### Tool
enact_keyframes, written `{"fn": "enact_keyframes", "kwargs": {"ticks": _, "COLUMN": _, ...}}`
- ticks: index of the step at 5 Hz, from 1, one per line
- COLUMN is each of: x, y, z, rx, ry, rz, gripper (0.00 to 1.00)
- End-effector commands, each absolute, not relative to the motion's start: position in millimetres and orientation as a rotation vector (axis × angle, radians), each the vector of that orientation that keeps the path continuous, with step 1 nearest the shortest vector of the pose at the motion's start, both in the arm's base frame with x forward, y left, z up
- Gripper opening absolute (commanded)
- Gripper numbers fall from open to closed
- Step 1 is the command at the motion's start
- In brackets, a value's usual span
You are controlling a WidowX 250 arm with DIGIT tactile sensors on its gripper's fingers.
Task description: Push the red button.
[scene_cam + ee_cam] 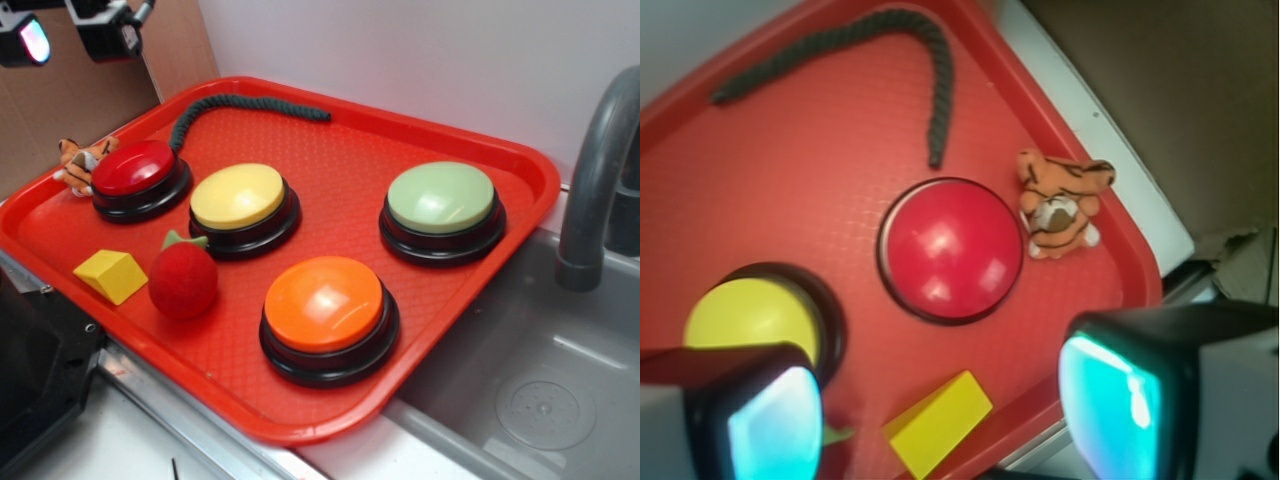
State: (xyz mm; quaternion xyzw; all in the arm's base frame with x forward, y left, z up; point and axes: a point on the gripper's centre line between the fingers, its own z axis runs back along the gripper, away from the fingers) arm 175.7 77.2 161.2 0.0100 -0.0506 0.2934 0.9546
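Observation:
The red button (135, 167) has a glossy dark red cap on a black ring and sits at the back left of the red tray (400, 140). It also shows in the wrist view (952, 250), in the middle of the frame. My gripper (70, 35) hangs high above the tray's left corner, well above the button and touching nothing. In the wrist view the gripper (940, 415) is open and empty, its two fingers with teal pads wide apart at the bottom of the frame.
A yellow button (240, 196), an orange button (324, 304) and a green button (442, 198) stand on the tray. A fuzzy red ball (184, 282), a yellow wedge block (111, 274), a small toy tiger (80, 160) and a dark rope (245, 105) lie there too. A grey faucet (600, 170) and sink are at right.

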Motion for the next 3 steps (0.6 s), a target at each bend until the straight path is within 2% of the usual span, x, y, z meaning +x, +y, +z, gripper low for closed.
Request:
{"fn": "enact_keyframes", "kwargs": {"ticks": 1, "x": 171, "y": 89, "z": 188, "rx": 0.02, "ry": -0.178, "rz": 0.605, "gripper": 1.0}}
{"fn": "enact_keyframes", "kwargs": {"ticks": 3, "x": 177, "y": 99, "z": 194, "rx": 0.02, "ry": -0.188, "rz": 0.612, "gripper": 1.0}}
